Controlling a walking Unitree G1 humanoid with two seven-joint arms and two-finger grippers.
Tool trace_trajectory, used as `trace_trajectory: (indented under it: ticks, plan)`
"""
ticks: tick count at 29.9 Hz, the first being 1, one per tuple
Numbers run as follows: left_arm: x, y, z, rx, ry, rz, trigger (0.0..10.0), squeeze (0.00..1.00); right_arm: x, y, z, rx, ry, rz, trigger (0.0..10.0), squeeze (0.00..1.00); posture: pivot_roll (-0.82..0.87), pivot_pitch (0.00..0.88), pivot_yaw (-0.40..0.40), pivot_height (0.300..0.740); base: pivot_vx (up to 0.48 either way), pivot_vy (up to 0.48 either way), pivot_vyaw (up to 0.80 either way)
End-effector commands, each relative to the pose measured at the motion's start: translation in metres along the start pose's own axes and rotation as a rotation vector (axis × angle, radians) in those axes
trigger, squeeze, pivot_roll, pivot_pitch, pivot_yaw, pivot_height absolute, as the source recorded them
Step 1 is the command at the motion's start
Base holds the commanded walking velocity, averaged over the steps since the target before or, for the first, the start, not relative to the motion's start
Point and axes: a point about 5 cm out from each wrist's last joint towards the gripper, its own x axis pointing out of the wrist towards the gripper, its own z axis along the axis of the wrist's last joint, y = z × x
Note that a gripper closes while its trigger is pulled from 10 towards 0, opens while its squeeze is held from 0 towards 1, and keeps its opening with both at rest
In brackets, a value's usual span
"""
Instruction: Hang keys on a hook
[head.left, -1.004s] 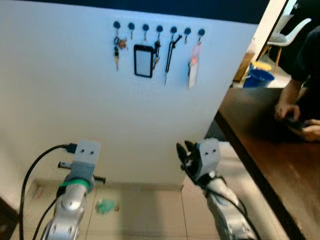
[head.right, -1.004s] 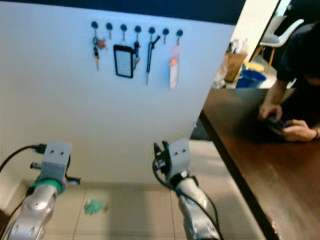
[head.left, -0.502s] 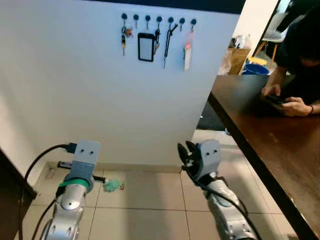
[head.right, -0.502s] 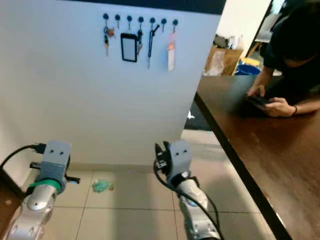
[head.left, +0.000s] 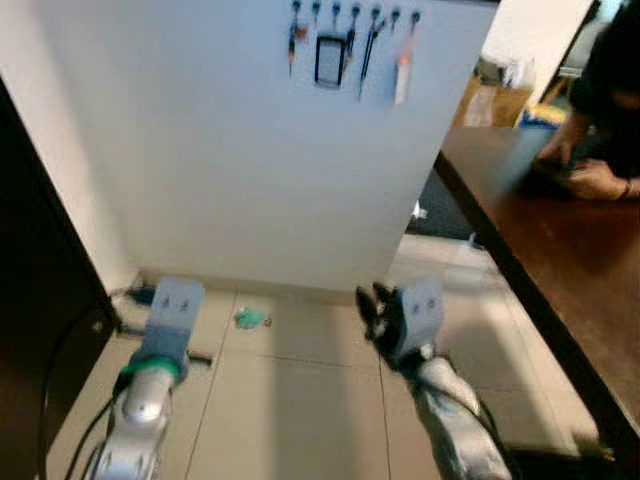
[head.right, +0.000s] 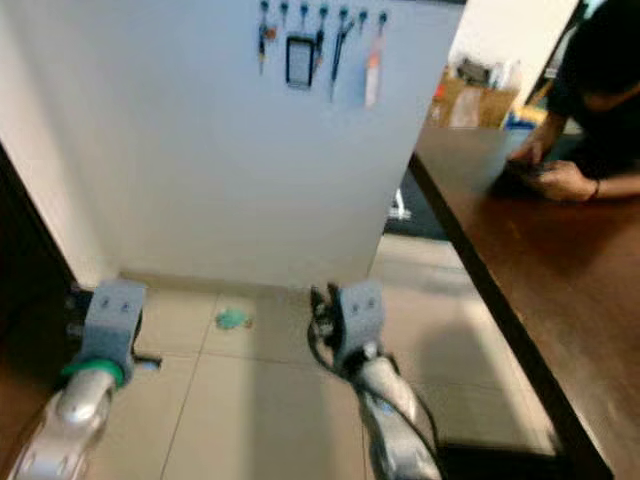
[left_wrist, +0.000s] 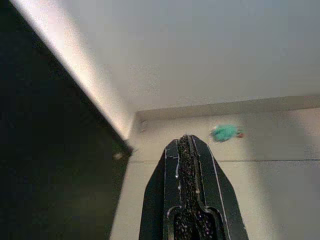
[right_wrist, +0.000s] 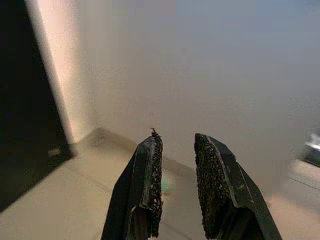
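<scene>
A row of dark hooks (head.left: 352, 14) runs along the top of the white wall (head.left: 260, 170). From them hang a bunch of keys (head.left: 292, 42), a black-framed card (head.left: 330, 60), a dark strap and a pale tag. A small green thing (head.left: 248, 318) lies on the tiled floor by the wall's foot, and the left wrist view shows it (left_wrist: 225, 132) ahead of my fingers. My left gripper (left_wrist: 186, 145) is shut with nothing in it. My right gripper (right_wrist: 175, 145) stands open by a narrow gap, holding nothing. Both are held low, far below the hooks.
A long brown table (head.left: 540, 250) runs down the right side. A person (head.left: 610, 110) leans on its far end holding a phone. A dark door stands at the left. Pale floor tiles (head.left: 300, 390) lie between them.
The camera has drawn back from the wall and tilted down: the hooks sit higher and smaller, more floor shows, and the dark door has come in at the left. Both grippers keep their pose.
</scene>
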Motion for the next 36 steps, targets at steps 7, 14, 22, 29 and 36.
trace_trajectory:
  ticks: [7, 14, 22, 29, 36]
  plan:
    - [-0.002, -0.0022, -0.0062, 0.006, 0.027, -0.008, 10.0, 0.0, -0.0024, -0.0037, -0.0021, -0.004, 0.011, -0.011, 10.0, 0.0, 0.09, 0.041, 0.038, 0.74, -0.35, 0.0, 0.0]
    - [-0.0016, -0.0027, -0.0063, 0.016, 0.03, -0.015, 10.0, 0.0, -0.0022, -0.0039, -0.0019, -0.006, 0.011, -0.011, 10.0, 0.0, 0.09, 0.041, 0.039, 0.74, -0.156, 0.0, 0.0]
    - [-0.0018, -0.0044, -0.0049, 0.025, 0.018, -0.031, 10.0, 0.0, -0.002, -0.0035, -0.002, -0.005, 0.012, -0.01, 10.0, 0.0, 0.09, 0.043, 0.039, 0.74, 0.0, 0.0, 0.0]
    - [-0.0025, -0.0059, -0.0034, 0.039, 0.006, -0.038, 10.0, 0.0, -0.0019, -0.0035, -0.0019, -0.003, 0.012, -0.01, 10.0, 0.0, 0.09, 0.043, 0.041, 0.74, 0.0, 0.0, 0.0]
    - [-0.0025, -0.006, -0.0034, 0.037, 0.009, -0.04, 10.0, 0.0, -0.0018, -0.0037, -0.0019, -0.003, 0.012, -0.01, 10.0, 0.0, 0.09, 0.044, 0.041, 0.74, 0.0, 0.0, 0.0]
